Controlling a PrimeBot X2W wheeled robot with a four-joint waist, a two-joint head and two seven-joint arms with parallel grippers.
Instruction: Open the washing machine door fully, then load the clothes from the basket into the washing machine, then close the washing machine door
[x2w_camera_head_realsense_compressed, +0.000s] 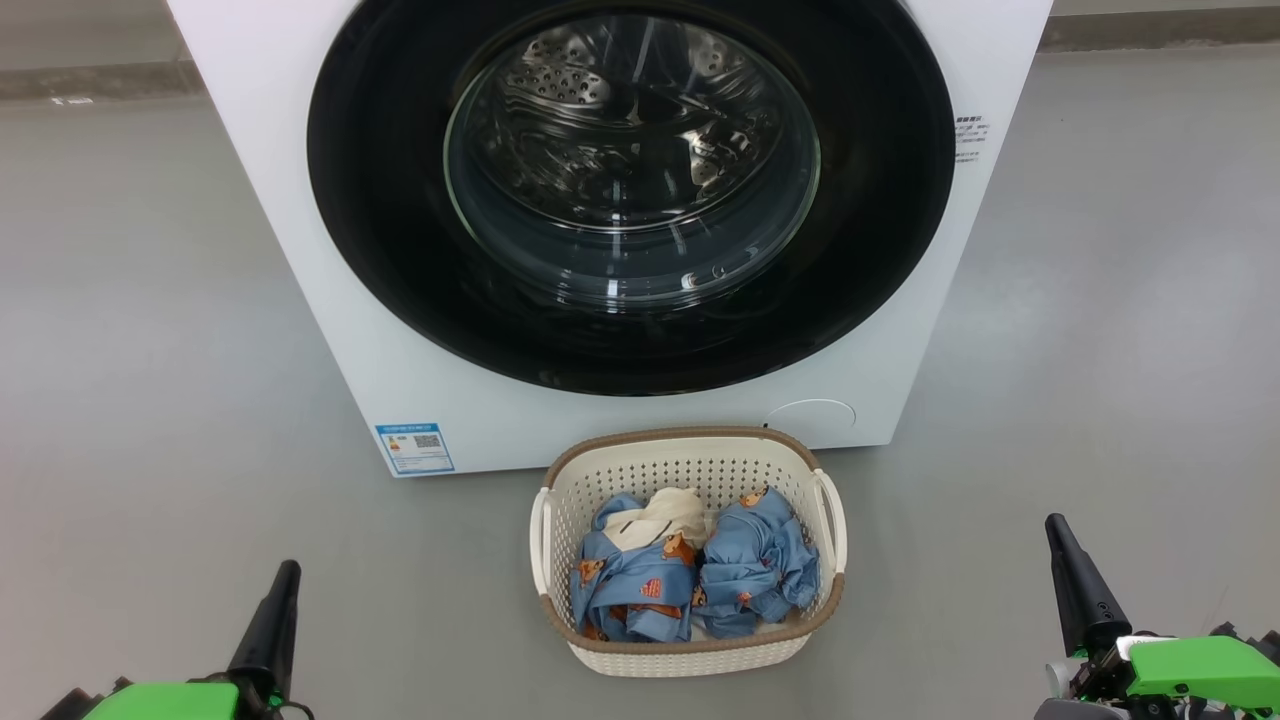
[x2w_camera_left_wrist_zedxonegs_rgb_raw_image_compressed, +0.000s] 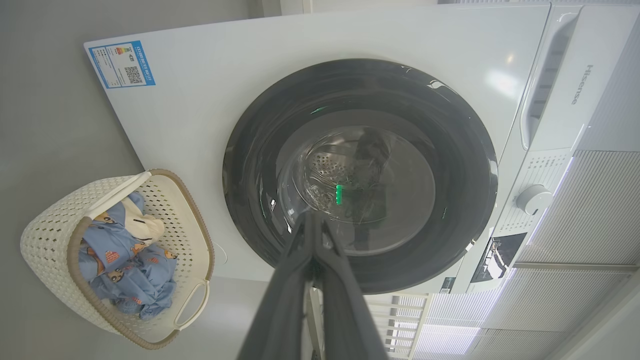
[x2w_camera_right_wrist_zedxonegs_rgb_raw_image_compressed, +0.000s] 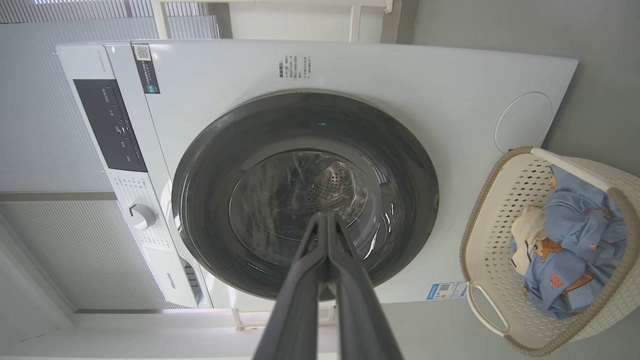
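The left gripper (x2w_camera_head_realsense_compressed: 283, 585) is hanging well above the floor (x2w_camera_head_realsense_compressed: 150, 350), its two dark fingers pressed together and holding nothing. The right gripper (x2w_camera_head_realsense_compressed: 1062, 545) is doing the same on the other side, fingers meeting tip to tip, empty. Both are pointing forward at the washer (x2w_camera_head_realsense_compressed: 300, 260).

The basket (x2w_camera_head_realsense_compressed: 690, 438) is sitting on the floor ahead of the grippers and between them, to the right of the left one and to the left of the right one, well apart from both. The clothes (x2w_camera_head_realsense_compressed: 690, 575) are lying bunched inside it, blue printed pieces around a cream one. The washer is standing just beyond the basket, farther from the fingertips; whether the two are touching I cannot tell. Its door (x2w_camera_head_realsense_compressed: 630, 170) is sitting shut against the front, and the steel drum (x2w_camera_head_realsense_compressed: 580, 80) is showing through the glass. A blue label (x2w_camera_head_realsense_compressed: 414, 447) is sitting at the lower corner nearer the left gripper.

The floor is showing smooth, plain grey with a soft sheen. In the wrist views, pale ribbed panels (x2w_camera_left_wrist_zedxonegs_rgb_raw_image_compressed: 575, 200) are lining the room behind the washer's top end, past its dial (x2w_camera_left_wrist_zedxonegs_rgb_raw_image_compressed: 532, 198).
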